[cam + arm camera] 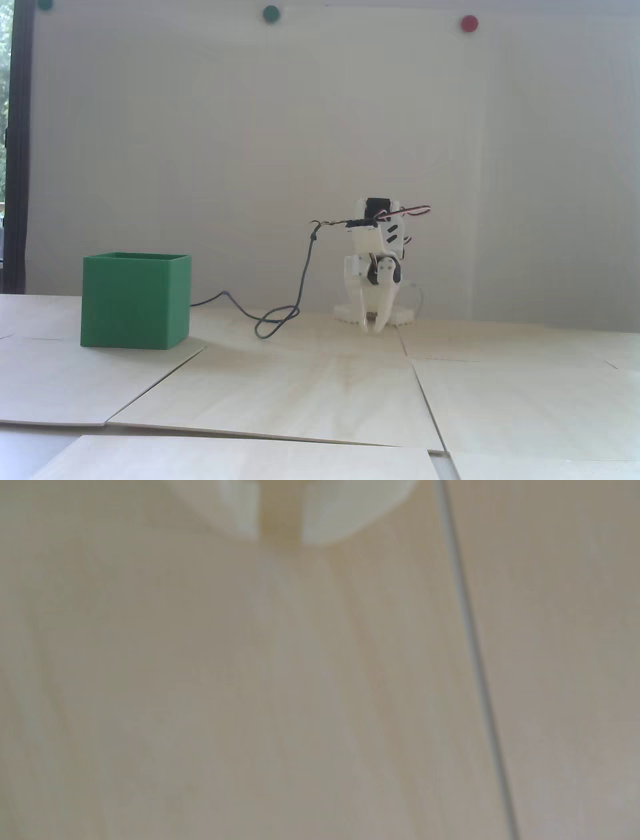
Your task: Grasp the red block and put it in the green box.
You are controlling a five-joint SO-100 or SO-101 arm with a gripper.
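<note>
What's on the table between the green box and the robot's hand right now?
In the fixed view, a dark cable loops on the wooden boards between the green box and the hand. Otherwise that stretch is bare; no red block shows.

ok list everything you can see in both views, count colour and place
green box: one, green, open-topped, on the boards at the left of the fixed view
wooden boards: several, pale, covering the table; a seam shows in the wrist view
magnets: three, two green and one red, along the top of the white wall
cable: one, dark, looping from the arm down onto the boards
red block: none visible in either view
arm: one, white, folded at the back
hand: one, white, pointing down near the boards, small gap between the fingers
</note>
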